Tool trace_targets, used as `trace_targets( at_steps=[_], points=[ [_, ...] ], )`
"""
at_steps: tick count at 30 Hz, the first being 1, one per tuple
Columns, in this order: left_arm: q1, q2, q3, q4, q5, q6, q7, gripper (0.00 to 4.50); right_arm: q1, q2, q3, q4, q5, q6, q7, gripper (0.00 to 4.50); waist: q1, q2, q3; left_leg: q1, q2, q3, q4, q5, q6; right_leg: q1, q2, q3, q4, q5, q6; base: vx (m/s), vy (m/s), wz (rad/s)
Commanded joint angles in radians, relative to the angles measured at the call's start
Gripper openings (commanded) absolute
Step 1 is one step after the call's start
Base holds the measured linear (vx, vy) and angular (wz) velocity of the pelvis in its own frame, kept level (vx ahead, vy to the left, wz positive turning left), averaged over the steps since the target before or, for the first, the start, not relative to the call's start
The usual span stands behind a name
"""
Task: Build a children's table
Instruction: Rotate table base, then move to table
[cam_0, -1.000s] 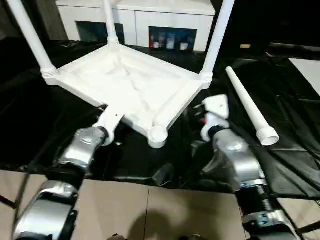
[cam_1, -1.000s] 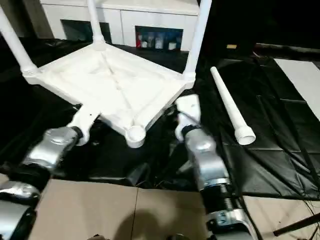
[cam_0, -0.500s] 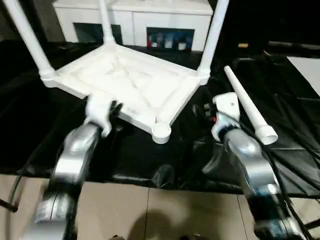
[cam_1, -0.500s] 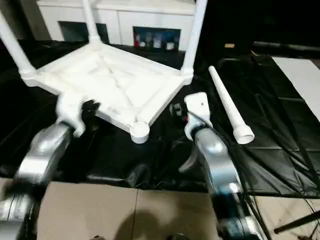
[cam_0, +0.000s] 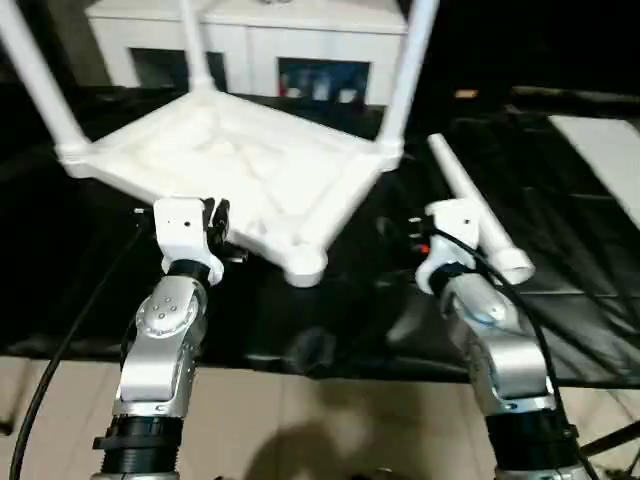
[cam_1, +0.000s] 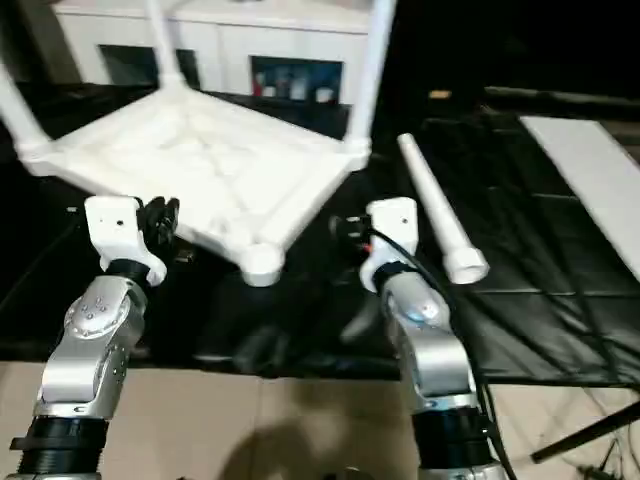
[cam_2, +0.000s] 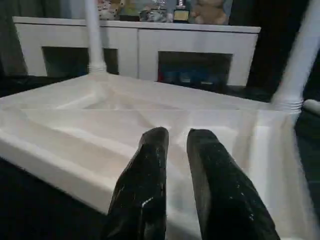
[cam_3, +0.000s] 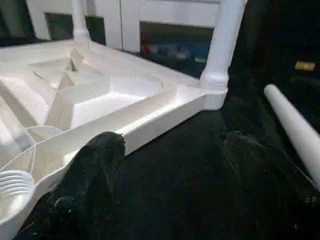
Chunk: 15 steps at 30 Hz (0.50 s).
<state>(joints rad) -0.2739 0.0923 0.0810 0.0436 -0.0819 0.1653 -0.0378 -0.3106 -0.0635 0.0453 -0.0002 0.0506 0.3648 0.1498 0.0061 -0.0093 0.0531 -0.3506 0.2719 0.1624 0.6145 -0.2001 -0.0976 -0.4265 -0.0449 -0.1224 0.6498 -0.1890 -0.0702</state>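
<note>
Left eye view: the white plastic ribbed tabletop (cam_0: 230, 165) lies upside down on black sheeting (cam_0: 560, 290), three white tapered tube legs fitted — its near corner socket (cam_0: 305, 265) empty. The fourth white leg (cam_0: 478, 215) lies loose beside the wide-open, empty right gripper (cam_3: 170, 160), likely its next pick — the left gripper (cam_2: 177, 170) is nearly closed, holding nothing.

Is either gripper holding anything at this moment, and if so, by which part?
Nothing is held. The left gripper has its fingers nearly together with nothing between them, and the right gripper is wide open, both short of the tabletop.
</note>
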Motion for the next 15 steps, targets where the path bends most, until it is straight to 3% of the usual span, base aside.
trace_targets(
  at_steps=[1, 2, 3, 4, 5, 6, 7, 8, 9, 10, 11, 12, 13, 14, 15],
  points=[
    [-0.016, 0.009, -0.032, -0.046, 0.007, 0.031, -0.014, 0.93, 0.013, -0.006, 0.0, -0.023, 0.015, 0.025, 0.011, 3.65, 0.039, -0.032, -0.074, -0.044, -0.138, 0.028, 0.094, -0.202, 0.147, 0.081, -0.123, 0.103, -0.173, -0.584, -0.054, -0.018, -0.124, -0.03],
    [-0.018, 0.004, -0.035, -0.062, -0.013, 0.045, -0.034, 0.93, 0.015, -0.004, 0.0, -0.025, 0.017, 0.03, 0.013, 3.65, 0.051, -0.034, -0.076, -0.069, -0.131, 0.013, 0.075, -0.141, 0.142, 0.096, -0.13, 0.13, -0.164, -0.598, 0.023, -0.018, -0.124, -0.03],
    [-0.018, 0.004, -0.035, -0.062, -0.013, 0.045, -0.034, 0.93, 0.015, -0.004, 0.0, -0.025, 0.017, 0.03, 0.013, 3.65, 0.056, -0.022, -0.063, -0.077, -0.112, -0.011, 0.022, -0.069, 0.126, 0.096, -0.129, 0.124, -0.156, -0.563, 0.151, -0.023, -0.129, 0.03],
    [-0.02, -0.009, -0.036, -0.084, -0.028, 0.061, -0.043, 0.93, 0.013, 0.007, -0.015, -0.025, 0.03, 0.052, 0.006, 3.65, 0.053, -0.013, -0.06, -0.058, -0.097, -0.026, -0.013, -0.075, 0.142, 0.075, -0.103, 0.099, -0.158, -0.471, 0.226, -0.025, -0.114, -0.05],
    [-0.02, -0.009, -0.036, -0.084, -0.028, 0.061, -0.043, 0.93, 0.013, 0.007, -0.015, -0.025, 0.03, 0.052, 0.006, 3.65, 0.049, 0.012, -0.066, -0.052, -0.084, -0.045, -0.027, -0.059, 0.151, 0.08, -0.082, 0.067, -0.156, -0.379, 0.234, -0.025, -0.114, -0.05],
    [-0.018, -0.012, -0.044, -0.091, -0.034, 0.068, -0.055, 0.93, 0.01, 0.007, -0.019, -0.025, 0.033, 0.057, 0.006, 3.65, 0.048, 0.01, -0.07, -0.043, -0.081, -0.042, -0.024, -0.062, 0.154, 0.077, -0.074, 0.061, -0.164, -0.351, 0.242, -0.022, -0.106, -0.03],
    [-0.015, -0.013, -0.05, -0.097, -0.035, 0.075, -0.061, 0.93, 0.008, 0.006, -0.021, -0.026, 0.033, 0.062, 0.006, 3.65, 0.044, 0.019, -0.073, -0.001, -0.073, -0.018, -0.026, -0.092, 0.126, 0.051, -0.04, 0.071, -0.189, -0.384, 0.247, -0.023, -0.073, 0.02],
    [-0.011, -0.018, -0.051, -0.102, -0.036, 0.081, -0.053, 0.93, 0.005, 0.004, -0.024, -0.026, 0.035, 0.067, 0.005, 3.65, 0.046, 0.028, -0.069, 0.037, -0.07, 0.009, -0.031, -0.165, 0.077, 0.027, 0.009, 0.083, -0.197, -0.435, 0.234, -0.023, -0.073, 0.02],
    [-0.007, -0.024, -0.051, -0.105, -0.044, 0.088, -0.051, 0.93, 0.002, -0.001, -0.024, -0.025, 0.031, 0.069, 0.006, 3.65, 0.042, 0.03, -0.061, 0.088, -0.029, 0.005, -0.047, -0.278, 0.062, -0.002, 0.031, 0.063, -0.189, -0.485, 0.207, -0.036, -0.045, -0.23],
    [-0.006, -0.023, -0.052, -0.106, -0.041, 0.087, -0.049, 0.93, 0.0, -0.003, -0.026, -0.025, 0.032, 0.069, 0.006, 3.65, 0.042, 0.037, -0.055, 0.125, 0.005, -0.002, -0.058, -0.365, 0.071, -0.022, 0.029, 0.042, -0.182, -0.524, 0.179, -0.057, -0.006, -0.48],
    [-0.005, -0.022, -0.053, -0.107, -0.036, 0.086, -0.046, 0.93, -0.002, -0.004, -0.027, -0.023, 0.033, 0.07, 0.006, 3.65, 0.043, 0.042, -0.044, 0.145, 0.124, -0.032, -0.126, -0.512, 0.094, -0.018, -0.02, 0.028, -0.081, -0.498, 0.111, -0.057, -0.006, -0.48],
    [-0.004, -0.021, -0.054, -0.108, -0.035, 0.087, -0.045, 0.93, -0.003, -0.005, -0.028, -0.023, 0.033, 0.07, 0.007, 3.65, 0.065, 0.044, -0.028, 0.11, 0.199, -0.034, -0.191, -0.611, 0.093, 0.009, -0.045, 0.033, 0.055, -0.416, 0.078, -0.03, -0.019, -0.58],
    [-0.002, -0.019, -0.056, -0.111, -0.029, 0.088, -0.042, 0.93, -0.006, -0.007, -0.031, -0.021, 0.036, 0.072, 0.008, 3.65, 0.098, 0.034, -0.005, 0.113, 0.214, 0.031, -0.231, -0.792, 0.077, -0.005, -0.067, 0.043, 0.173, -0.308, 0.024, 0.0, -0.113, -0.47],
    [-0.002, -0.016, -0.056, -0.111, -0.026, 0.091, -0.04, 0.93, -0.011, -0.011, -0.032, -0.017, 0.035, 0.069, 0.011, 3.65, 0.102, 0.001, -0.002, 0.077, 0.17, 0.012, -0.215, -0.838, 0.106, 0.04, -0.094, 0.076, 0.167, -0.295, 0.035, 0.0, -0.113, -0.47],
    [-0.004, -0.018, -0.047, -0.11, -0.035, 0.099, -0.04, 0.93, -0.02, -0.017, -0.032, -0.008, 0.027, 0.069, 0.011, 3.65, 0.095, -0.024, -0.024, 0.118, 0.005, 0.073, -0.043, -0.773, 0.062, 0.008, -0.075, 0.16, -0.024, -0.699, 0.108, 0.092, -0.167, -0.16]
  ],
)
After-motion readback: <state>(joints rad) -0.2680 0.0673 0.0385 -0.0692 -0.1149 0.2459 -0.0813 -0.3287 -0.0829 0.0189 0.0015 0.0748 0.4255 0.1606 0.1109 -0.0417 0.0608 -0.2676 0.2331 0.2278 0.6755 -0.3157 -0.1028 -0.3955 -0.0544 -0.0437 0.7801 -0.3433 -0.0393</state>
